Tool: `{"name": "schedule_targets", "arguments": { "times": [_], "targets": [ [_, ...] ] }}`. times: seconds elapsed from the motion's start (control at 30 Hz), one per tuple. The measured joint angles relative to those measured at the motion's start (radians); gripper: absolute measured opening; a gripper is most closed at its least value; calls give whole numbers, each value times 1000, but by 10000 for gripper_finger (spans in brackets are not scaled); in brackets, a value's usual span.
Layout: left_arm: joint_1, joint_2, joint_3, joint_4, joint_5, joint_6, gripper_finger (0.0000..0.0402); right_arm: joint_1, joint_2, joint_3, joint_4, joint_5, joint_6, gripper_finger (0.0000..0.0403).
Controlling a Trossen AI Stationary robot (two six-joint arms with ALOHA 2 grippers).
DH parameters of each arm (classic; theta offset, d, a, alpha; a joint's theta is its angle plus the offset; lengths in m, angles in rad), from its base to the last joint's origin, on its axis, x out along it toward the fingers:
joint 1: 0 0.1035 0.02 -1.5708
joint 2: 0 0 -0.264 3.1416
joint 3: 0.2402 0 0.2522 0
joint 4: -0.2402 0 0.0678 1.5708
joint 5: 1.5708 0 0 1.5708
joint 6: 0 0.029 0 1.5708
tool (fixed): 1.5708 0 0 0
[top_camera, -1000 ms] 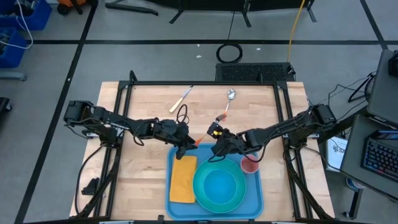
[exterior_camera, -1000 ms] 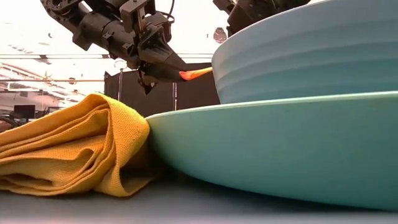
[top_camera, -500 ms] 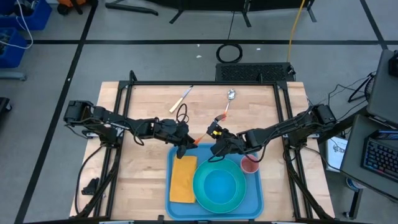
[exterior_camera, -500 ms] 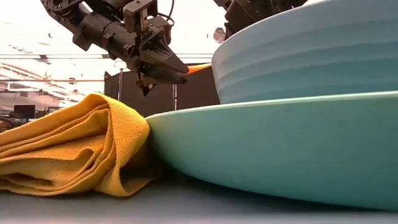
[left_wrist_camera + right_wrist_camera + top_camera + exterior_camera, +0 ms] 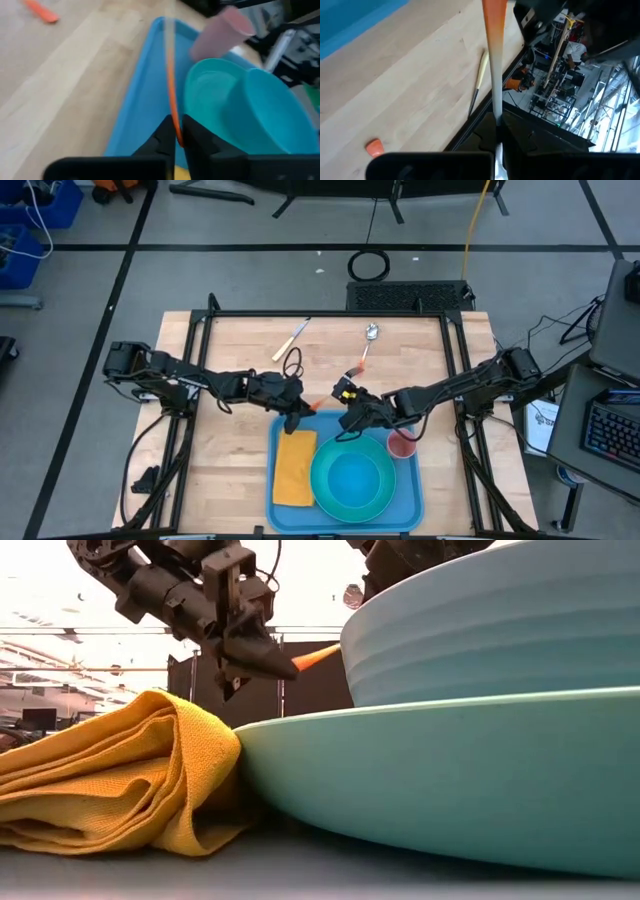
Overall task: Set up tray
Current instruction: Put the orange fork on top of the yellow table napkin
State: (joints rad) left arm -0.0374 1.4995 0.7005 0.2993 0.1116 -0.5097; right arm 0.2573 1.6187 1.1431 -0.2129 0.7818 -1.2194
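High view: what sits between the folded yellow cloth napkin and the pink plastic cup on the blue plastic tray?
A round turquoise plate carrying a matching turquoise bowl, shown in the high view.

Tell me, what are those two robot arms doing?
Both arms are holding one thin orange-handled utensil between them, just above the far edge of the blue tray. The left gripper pinches the orange end and the right gripper pinches the metal end. It looks like a hand-over. The tray already holds a yellow napkin, a turquoise plate and a pink cup.
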Motion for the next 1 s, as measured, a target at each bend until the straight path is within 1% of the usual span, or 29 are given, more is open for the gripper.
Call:
{"name": "schedule_targets", "arguments": {
  "times": [0.07, 0.23, 0.33, 0.47, 0.57, 0.7, 1.0],
  "targets": [
    [2, 1, -1, -11, -9, -6, 10, 3, 0, 0, -1, -1, -1, 1],
    [0, 1, -1, -15, -35, -2, 19, 13, 0, 0, -1, -19, 3, 0],
    [0, 1, -1, -18, -33, 8, 9, 18, 0, 0, -1, -19, 4, 0],
    [0, 1, -1, -17, -33, 1, 8, 18, 0, 0, -1, -18, 6, 1],
    [0, 1, -1, -18, -30, -26, 8, 18, 0, 0, -1, -18, 26, 8],
    [-2, 1, -1, -13, -35, -23, 8, 18, 0, 0, 11, -15, 30, 21],
    [-7, 0, 0, 5, -44, -16, 8, 18, 0, 0, 20, -16, 33, 26]
  ]
}}
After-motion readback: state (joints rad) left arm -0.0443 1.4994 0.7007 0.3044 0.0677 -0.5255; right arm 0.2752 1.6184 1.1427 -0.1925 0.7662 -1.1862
